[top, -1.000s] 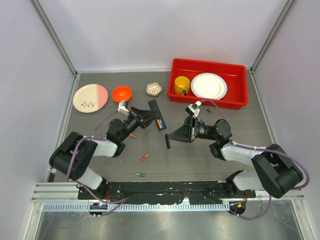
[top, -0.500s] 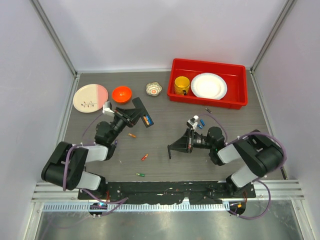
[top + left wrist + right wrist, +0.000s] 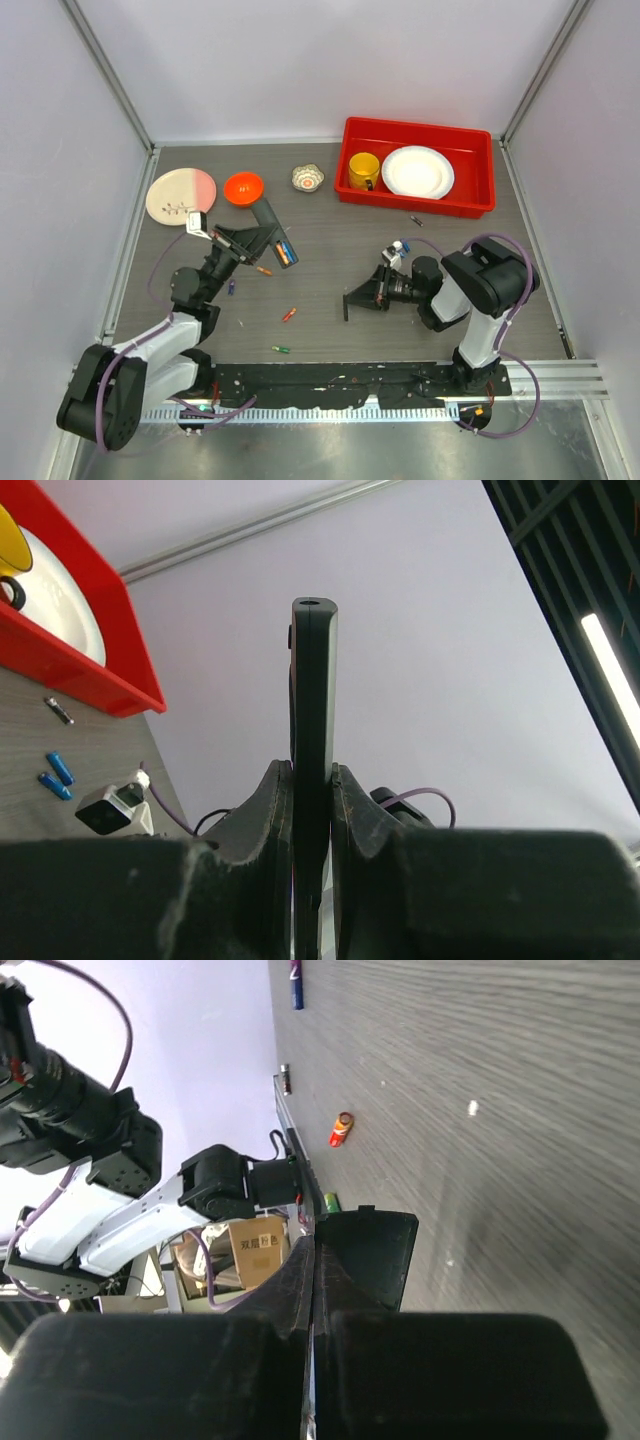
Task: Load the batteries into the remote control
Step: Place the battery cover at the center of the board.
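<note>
My left gripper (image 3: 250, 240) is shut on the remote control (image 3: 268, 224), a long black bar held tilted above the table's left half. Orange and blue batteries (image 3: 285, 252) show in its open end. In the left wrist view the remote control (image 3: 314, 690) stands edge-on between the fingers (image 3: 268, 810). My right gripper (image 3: 373, 295) is shut on a small black flat piece (image 3: 355, 300) low over the table; that piece (image 3: 385, 1250) juts past the pads. Loose batteries lie orange (image 3: 263, 270), red (image 3: 289, 314), green (image 3: 281, 349) and blue (image 3: 231, 287).
A red bin (image 3: 480, 195) at the back right holds a yellow cup (image 3: 363, 170) and a white plate (image 3: 417, 172). An orange bowl (image 3: 243, 187), a pink-and-white plate (image 3: 180, 195) and a small patterned cup (image 3: 308, 178) stand along the back. Blue batteries (image 3: 398, 247) lie by the right wrist.
The left arm has drawn back to the left with the remote control. The right arm has folded in and lowered the black flat piece toward the table.
</note>
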